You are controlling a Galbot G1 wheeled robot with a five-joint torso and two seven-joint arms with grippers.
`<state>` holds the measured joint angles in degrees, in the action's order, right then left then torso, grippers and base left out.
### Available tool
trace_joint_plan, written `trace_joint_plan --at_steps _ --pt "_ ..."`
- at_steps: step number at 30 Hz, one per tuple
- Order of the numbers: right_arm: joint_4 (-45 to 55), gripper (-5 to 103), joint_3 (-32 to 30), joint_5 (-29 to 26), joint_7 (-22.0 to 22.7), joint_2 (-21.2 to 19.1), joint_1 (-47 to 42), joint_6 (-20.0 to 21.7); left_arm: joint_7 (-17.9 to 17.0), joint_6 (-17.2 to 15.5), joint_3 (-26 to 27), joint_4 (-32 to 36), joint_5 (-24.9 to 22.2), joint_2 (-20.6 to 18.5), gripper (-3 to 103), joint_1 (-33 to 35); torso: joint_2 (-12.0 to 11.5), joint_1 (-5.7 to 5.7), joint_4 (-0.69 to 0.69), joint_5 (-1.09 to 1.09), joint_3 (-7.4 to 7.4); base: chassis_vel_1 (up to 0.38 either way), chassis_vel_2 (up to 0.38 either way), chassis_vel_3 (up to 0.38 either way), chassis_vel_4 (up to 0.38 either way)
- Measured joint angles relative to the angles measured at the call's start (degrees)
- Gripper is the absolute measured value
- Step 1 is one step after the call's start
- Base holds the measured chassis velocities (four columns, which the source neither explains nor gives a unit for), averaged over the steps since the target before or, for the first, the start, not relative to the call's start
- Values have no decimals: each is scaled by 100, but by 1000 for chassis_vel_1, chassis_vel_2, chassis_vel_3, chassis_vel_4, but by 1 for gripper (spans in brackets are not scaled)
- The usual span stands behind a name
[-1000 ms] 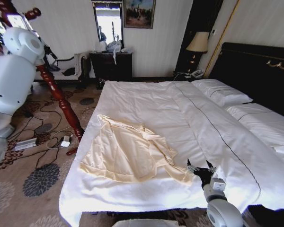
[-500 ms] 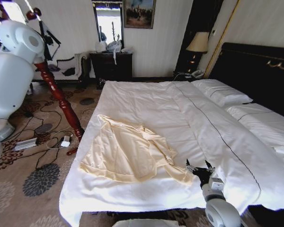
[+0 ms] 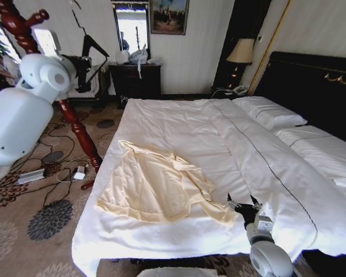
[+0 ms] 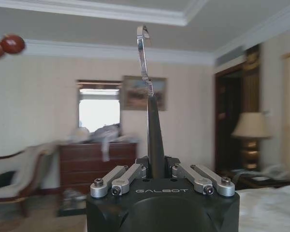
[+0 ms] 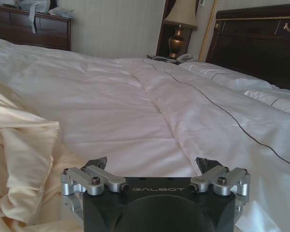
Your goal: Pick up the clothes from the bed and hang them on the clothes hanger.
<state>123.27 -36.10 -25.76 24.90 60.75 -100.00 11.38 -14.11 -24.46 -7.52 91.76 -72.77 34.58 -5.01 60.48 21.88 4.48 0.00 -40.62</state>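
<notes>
On the bed (image 3: 179,124), your spread right gripper (image 3: 245,203) sat beside the clothes (image 3: 155,184): limp, light; pinch a fold. Left gripper (image 4: 155,170) clamped the clothes hanger (image 4: 153,130).

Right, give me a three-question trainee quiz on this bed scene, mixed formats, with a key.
1. True or false: the left gripper is shut on the clothes hanger.
2. Multiple choice: the right gripper is A) open, low over the bed beside the clothes; B) shut on a pillow; C) raised by the lamp.
3. Fill in: the clothes lie spread on the ____.

Key
1. True: its fingers close on one black shoulder below the metal hook.
2. A: the right wrist view shows its fingers apart, holding nothing.
3. Bed: on the white duvet, near the foot edge.
</notes>
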Motion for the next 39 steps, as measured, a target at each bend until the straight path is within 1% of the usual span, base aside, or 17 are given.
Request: trace_joint_plan --at_steps 1,2,3,4,6,7,11,12,14,15,19,24,27,31,33,37,39 --pt "0 100 -9 -46 15 -25 8 13 402 232 159 131 -14 -155 17 406 1 0 -4 2 1 0 0 0 0" --pt "0 100 -9 -46 15 -25 8 13 402 232 159 131 -14 -155 17 406 1 0 -4 2 1 0 0 0 0" --pt "0 100 -13 -69 23 -44 15 20 676 403 213 203 -9 -253 17 688 0 -1 -7 0 0 0 0 0 0" --pt "-4 100 -16 -83 28 -71 15 21 1124 731 258 296 72 -403 17 1152 0 -1 -7 -8 0 0 0 0 0" --pt "-7 100 -12 -99 29 -121 0 21 1709 1088 483 413 186 -588 17 1876 0 0 -1 -1 0 0 0 0 0" --pt "-7 100 -12 -99 29 -121 0 21 1709 1088 483 413 186 -588 17 1876 0 0 -1 -1 0 0 0 0 0" --pt "2 100 -1 -166 24 -259 69 49 2390 1541 728 400 139 -671 17 2764 1 -1 -1 2 0 0 0 0 0" --pt "2 100 -1 -166 24 -259 69 49 2390 1541 728 400 139 -671 17 2764 1 -1 -1 2 0 0 0 0 0" --pt "-72 100 -10 -204 30 -316 118 68 2770 1826 922 316 80 -561 17 3306 0 0 -1 0 0 0 0 0 0" --pt "-72 100 -10 -204 30 -316 118 68 2770 1826 922 316 80 -561 17 3306 0 0 -1 0 0 0 0 0 0" --pt "-240 100 -29 -220 33 -397 104 21 3624 2266 1072 91 339 -489 17 4077 0 0 0 1 0 0 0 0 0" --pt "-178 100 117 -394 6 -624 358 85 4054 2595 1169 -153 628 -490 17 4498 0 0 -2 0 0 0 0 0 0" --pt "-107 100 222 -494 -89 -848 466 171 4146 2681 1219 -160 772 -510 17 4680 0 0 -5 -1 -1 0 0 0 0" --pt "-57 100 389 -541 -306 -1215 613 229 4193 2801 1259 -186 1002 -524 17 4814 0 0 0 -1 0 0 0 0 0" --pt "-49 100 660 -552 -396 -1439 948 246 4203 2845 1263 -313 1036 -517 17 4816 0 0 2 0 0 0 0 0 0" --pt "-189 100 1206 -537 -393 -1544 1630 289 4206 2880 1278 -460 1017 -514 17 4820 0 0 -2 -2 -1 0 0 0 0" --pt "-403 100 1798 -596 -275 -1547 2326 409 4199 2895 1364 -456 989 -527 17 4939 0 1 -2 1 -1 0 0 0 0"
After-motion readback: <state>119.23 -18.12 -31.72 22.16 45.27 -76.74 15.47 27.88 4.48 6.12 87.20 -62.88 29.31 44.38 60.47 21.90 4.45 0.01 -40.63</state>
